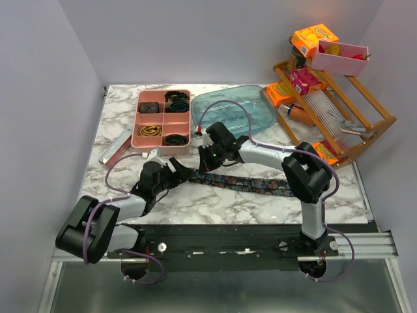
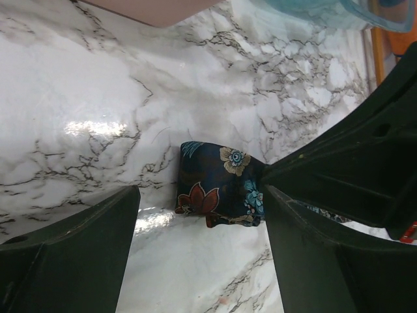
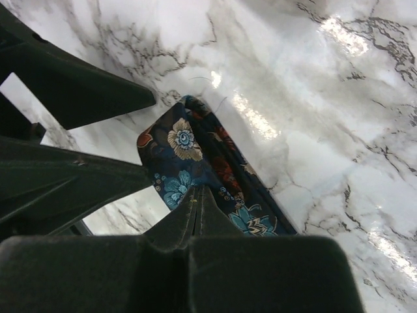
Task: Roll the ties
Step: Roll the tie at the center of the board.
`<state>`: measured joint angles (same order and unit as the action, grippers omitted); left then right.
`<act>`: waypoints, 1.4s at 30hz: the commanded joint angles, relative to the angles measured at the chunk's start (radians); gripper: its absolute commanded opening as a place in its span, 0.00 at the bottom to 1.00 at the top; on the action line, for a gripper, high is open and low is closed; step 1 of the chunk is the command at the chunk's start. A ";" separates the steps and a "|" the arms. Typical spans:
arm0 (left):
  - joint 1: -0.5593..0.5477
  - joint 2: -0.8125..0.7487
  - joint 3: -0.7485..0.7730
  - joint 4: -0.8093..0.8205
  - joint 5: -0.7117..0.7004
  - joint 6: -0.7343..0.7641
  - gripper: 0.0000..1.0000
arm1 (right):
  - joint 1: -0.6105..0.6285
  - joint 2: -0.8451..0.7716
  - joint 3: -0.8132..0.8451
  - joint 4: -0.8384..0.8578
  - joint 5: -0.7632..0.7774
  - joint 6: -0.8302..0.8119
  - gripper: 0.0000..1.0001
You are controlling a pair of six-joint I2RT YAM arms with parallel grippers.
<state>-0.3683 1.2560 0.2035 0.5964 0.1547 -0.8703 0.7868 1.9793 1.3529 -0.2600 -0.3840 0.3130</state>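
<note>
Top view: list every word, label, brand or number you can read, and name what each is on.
No text can be read in any view.
Orange box on the rack: print too blurred to read.
Can: label too small to read.
Pink box: print blurred.
Orange pack: print blurred.
Tie: floral print only, no lettering.

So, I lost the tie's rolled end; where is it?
The rolled end lies left of centre in the top view, between the left pincer and right pincer, below the pink tray.
</note>
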 commanded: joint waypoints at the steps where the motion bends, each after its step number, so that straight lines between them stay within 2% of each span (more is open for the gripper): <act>1: 0.005 0.048 -0.033 0.154 0.069 -0.039 0.84 | 0.003 0.024 -0.021 -0.035 0.068 -0.020 0.01; 3: 0.005 0.068 -0.036 0.178 0.077 -0.042 0.82 | 0.003 0.020 -0.031 -0.036 0.079 -0.015 0.01; 7: 0.005 0.127 -0.047 0.262 0.109 -0.059 0.71 | 0.005 0.013 -0.052 -0.035 0.106 -0.012 0.01; 18: -0.023 0.376 -0.065 0.575 0.160 -0.150 0.60 | 0.003 0.006 -0.072 -0.033 0.112 -0.005 0.01; 20: -0.035 0.396 -0.065 0.620 0.151 -0.160 0.52 | 0.003 0.006 -0.071 -0.033 0.117 -0.003 0.01; 21: -0.040 0.401 -0.065 0.626 0.146 -0.162 0.52 | 0.005 0.006 -0.069 -0.033 0.120 -0.003 0.01; 25: -0.055 0.387 -0.069 0.614 0.109 -0.153 0.36 | 0.005 0.006 -0.063 -0.035 0.116 -0.002 0.01; 31: -0.069 0.347 -0.059 0.543 0.056 -0.122 0.20 | 0.005 -0.023 -0.060 -0.033 0.116 0.000 0.01; 35: -0.072 0.347 -0.053 0.531 0.040 -0.116 0.14 | 0.003 -0.054 -0.057 -0.033 0.129 -0.002 0.01; 42: -0.078 0.286 -0.029 0.433 -0.001 -0.082 0.11 | 0.003 -0.066 -0.058 -0.035 0.139 -0.012 0.01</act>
<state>-0.4347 1.6020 0.1539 1.1084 0.2119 -1.0019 0.7864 1.9427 1.3094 -0.2821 -0.2783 0.3134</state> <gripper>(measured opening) 0.288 0.012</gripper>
